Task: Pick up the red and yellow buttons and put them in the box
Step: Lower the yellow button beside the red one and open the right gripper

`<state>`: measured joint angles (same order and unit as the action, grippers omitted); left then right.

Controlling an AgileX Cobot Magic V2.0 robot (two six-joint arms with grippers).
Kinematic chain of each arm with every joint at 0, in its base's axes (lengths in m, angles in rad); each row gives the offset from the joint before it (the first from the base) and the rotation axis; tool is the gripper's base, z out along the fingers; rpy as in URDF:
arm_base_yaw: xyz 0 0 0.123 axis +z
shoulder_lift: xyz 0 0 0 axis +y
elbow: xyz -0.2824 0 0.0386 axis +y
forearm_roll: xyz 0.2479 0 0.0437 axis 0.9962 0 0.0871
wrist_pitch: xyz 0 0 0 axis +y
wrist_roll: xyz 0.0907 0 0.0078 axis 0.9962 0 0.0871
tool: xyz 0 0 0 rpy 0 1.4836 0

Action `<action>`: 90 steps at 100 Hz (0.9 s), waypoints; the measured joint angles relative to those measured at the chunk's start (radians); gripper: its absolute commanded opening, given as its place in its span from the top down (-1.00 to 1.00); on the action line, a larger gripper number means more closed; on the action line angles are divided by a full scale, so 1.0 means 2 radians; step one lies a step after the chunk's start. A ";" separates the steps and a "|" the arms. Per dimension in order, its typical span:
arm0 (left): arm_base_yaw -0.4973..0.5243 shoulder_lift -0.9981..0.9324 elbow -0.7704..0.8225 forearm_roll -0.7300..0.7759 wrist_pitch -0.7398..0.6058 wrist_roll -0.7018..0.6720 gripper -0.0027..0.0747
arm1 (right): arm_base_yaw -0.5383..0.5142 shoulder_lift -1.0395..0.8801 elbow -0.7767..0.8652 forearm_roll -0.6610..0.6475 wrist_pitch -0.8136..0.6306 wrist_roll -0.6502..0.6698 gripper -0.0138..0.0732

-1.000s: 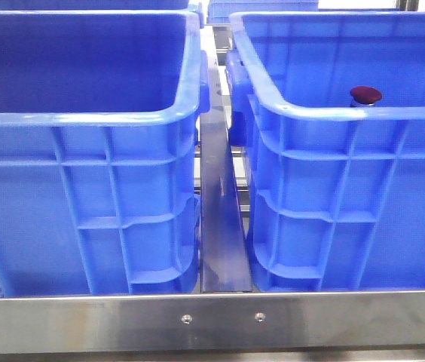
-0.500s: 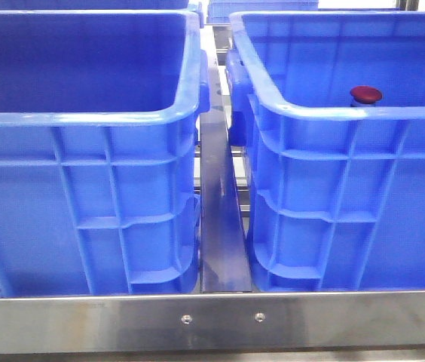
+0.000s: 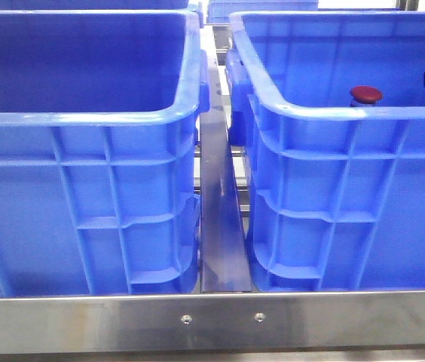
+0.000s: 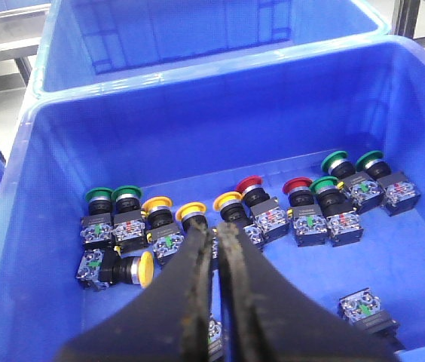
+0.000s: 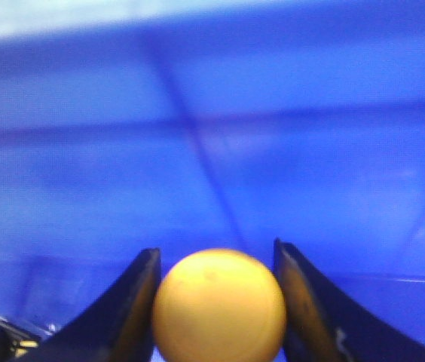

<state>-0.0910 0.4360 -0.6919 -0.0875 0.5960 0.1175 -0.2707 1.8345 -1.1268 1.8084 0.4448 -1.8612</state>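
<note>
Steel rail (image 3: 212, 320) ran along the bench's front edge, with two screws (image 3: 186, 318) near its middle. A steel strip (image 3: 220, 226) ran front to back down the bench centre. Left crate (image 3: 84, 211) filled the front-left corner. Inside a crate were five green buttons (image 4: 99, 197): two at one end of the row, three at the other. Two loose contact blocks (image 4: 367, 308) lay apart from the row. Another crate (image 4: 197, 38) stood just behind.
</note>
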 measured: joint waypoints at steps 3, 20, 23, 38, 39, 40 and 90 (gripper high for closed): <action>0.000 0.000 0.000 0.000 0.000 0.000 0.98 | 0.001 0.005 0.000 0.000 0.000 -0.001 0.43; 0.000 0.000 0.000 0.000 0.000 0.000 0.98 | 0.006 0.012 -0.001 0.002 0.005 -0.005 0.42; 0.000 0.000 0.000 0.000 0.000 0.000 0.98 | 0.006 0.012 -0.001 0.003 0.005 -0.006 0.39; 0.000 0.000 0.000 0.000 0.000 0.000 0.98 | 0.006 0.012 0.001 0.004 0.006 -0.007 0.03; 0.000 0.000 0.000 0.000 0.000 0.000 0.98 | 0.006 0.012 0.001 0.004 0.006 -0.007 0.01; 0.000 0.000 0.000 0.000 0.000 0.000 0.98 | 0.006 0.012 0.001 0.004 0.006 -0.007 -0.04; 0.000 0.000 0.000 -0.002 0.000 0.000 0.98 | 0.009 -0.022 0.007 0.001 -0.006 -0.007 -0.40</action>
<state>-0.0910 0.4360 -0.6919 -0.0907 0.5960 0.1175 -0.2525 1.7913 -1.1121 1.8101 0.4324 -1.8756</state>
